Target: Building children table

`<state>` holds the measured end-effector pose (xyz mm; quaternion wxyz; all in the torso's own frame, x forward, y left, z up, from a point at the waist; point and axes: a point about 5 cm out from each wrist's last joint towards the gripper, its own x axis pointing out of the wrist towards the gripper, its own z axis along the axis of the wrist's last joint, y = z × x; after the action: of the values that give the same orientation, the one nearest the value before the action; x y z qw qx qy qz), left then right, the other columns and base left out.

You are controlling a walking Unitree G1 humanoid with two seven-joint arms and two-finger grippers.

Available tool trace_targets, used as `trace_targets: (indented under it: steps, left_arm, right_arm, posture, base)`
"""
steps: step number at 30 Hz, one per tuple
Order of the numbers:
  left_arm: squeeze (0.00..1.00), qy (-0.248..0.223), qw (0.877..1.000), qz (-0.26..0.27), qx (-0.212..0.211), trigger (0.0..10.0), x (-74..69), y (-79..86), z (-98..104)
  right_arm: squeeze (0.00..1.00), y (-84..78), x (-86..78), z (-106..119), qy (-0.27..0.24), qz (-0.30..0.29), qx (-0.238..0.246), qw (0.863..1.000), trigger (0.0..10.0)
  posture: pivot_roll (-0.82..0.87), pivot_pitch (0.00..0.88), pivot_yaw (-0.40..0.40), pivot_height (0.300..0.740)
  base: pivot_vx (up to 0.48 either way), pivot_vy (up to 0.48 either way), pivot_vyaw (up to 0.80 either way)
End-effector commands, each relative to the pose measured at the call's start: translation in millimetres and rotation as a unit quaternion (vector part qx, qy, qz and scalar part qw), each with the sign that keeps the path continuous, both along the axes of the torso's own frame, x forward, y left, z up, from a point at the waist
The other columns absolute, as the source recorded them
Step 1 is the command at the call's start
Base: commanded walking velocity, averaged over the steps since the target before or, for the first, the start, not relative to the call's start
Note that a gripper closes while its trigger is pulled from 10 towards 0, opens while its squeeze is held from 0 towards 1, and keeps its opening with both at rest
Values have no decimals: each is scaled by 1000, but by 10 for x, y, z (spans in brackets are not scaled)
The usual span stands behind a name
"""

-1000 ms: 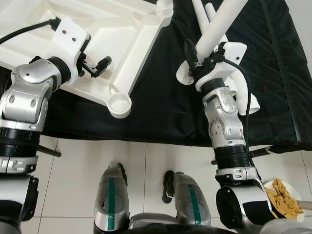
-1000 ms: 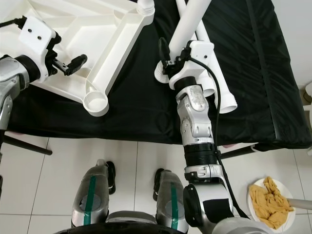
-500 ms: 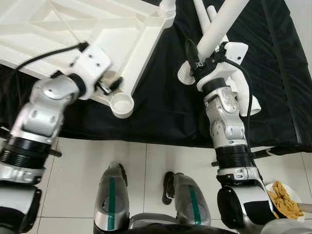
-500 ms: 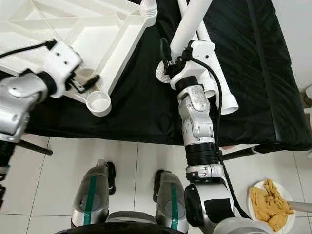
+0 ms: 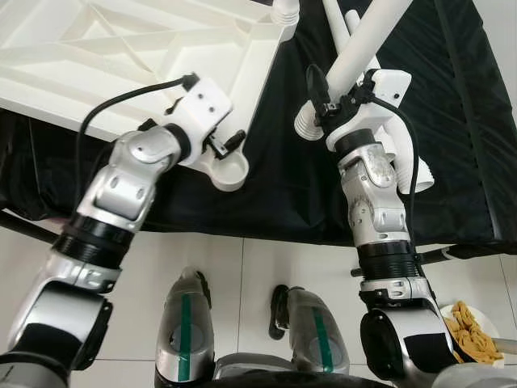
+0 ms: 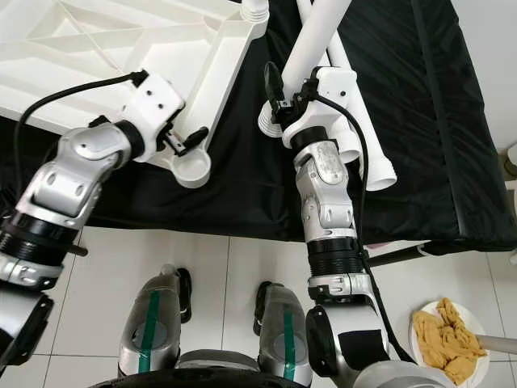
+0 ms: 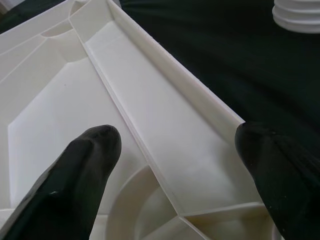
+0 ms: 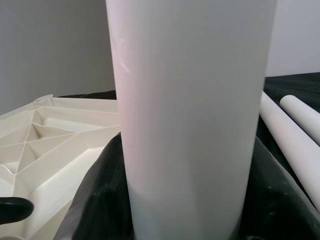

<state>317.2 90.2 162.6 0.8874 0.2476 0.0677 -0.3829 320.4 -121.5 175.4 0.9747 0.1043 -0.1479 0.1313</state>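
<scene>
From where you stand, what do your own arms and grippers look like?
Both arms are jointed silver metal with ribbed black cuffs. Each wrist carries a white block with a black cable looping from it. The left gripper and right gripper each have two long black fingers with rounded tips.

The white ribbed tabletop (image 5: 153,56) lies underside up, its corner socket (image 5: 229,170) just beside the left gripper (image 5: 228,142). A white tubular leg (image 5: 367,40) slants upward from the right gripper (image 5: 321,101).

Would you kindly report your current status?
Left gripper open at white plastic tabletop corner socket. Right gripper shut on white leg tube. Nothing blocking.
</scene>
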Motion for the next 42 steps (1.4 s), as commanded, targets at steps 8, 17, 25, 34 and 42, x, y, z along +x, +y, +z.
trace_targets:
  steps: [8,17,25,34,42]
  left_arm:
    - [0,18,1000,-19,4,10000,8,-308,-147]
    - [0,-36,997,52,-41,10000,200,-408,50]
    - [0,-63,991,30,-112,10000,180,-190,311]
    - [0,-47,993,-36,-99,10000,-6,215,285]
    - [0,36,990,-128,-53,10000,-266,365,44]
  right_arm:
    - [0,-48,-31,11,-2,-11,5,1000,10000]
    - [0,-40,-53,-5,0,-14,9,1000,10000]
    - [0,-38,-56,-13,1,-15,10,1000,10000]
    - [0,-13,-29,-6,0,-9,9,1000,10000]
    - [0,-17,-4,9,-2,-3,5,1000,10000]
  posture:
    - [60,110,-61,740]
    - [62,109,-56,740]
    - [72,104,-55,740]
    - [94,89,-66,740]
    - [101,80,-78,740]
  base:
    - [0,0,0]
    - [0,0,0]
    - [0,0,0]
    - [0,0,0]
    - [0,0,0]
